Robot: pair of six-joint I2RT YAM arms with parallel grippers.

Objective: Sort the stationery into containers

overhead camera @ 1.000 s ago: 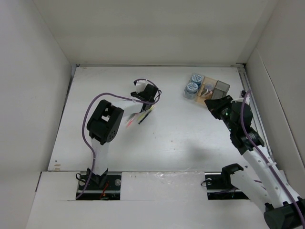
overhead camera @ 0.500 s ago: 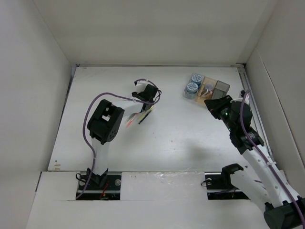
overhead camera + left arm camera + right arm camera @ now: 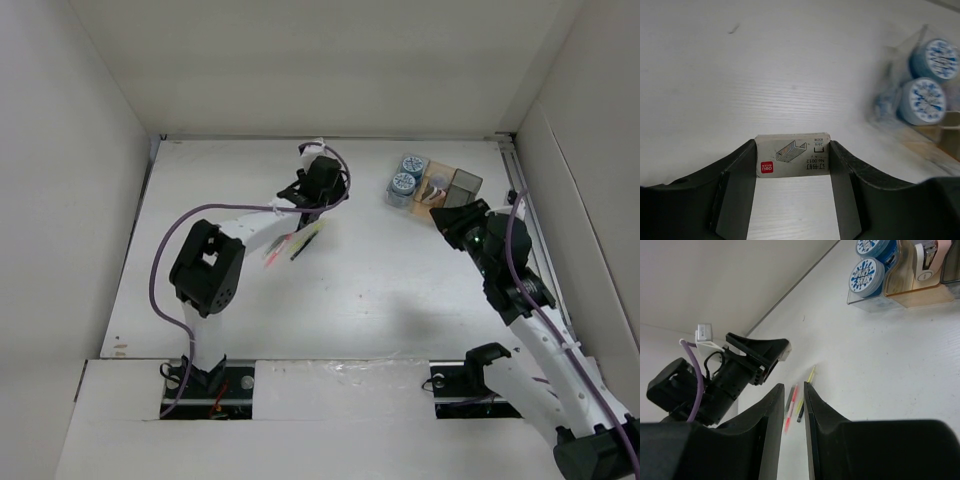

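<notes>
Left arm stretched far-centre, left end effector (image 3: 792, 149) clamping the small block (image 3: 790, 162); right end effector (image 3: 792, 390) narrowly parted, empty.

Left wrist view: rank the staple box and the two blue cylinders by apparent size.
1. staple box, largest, but nearest the camera.
2. lower blue cylinder and upper blue cylinder look alike, so unranked.
</notes>
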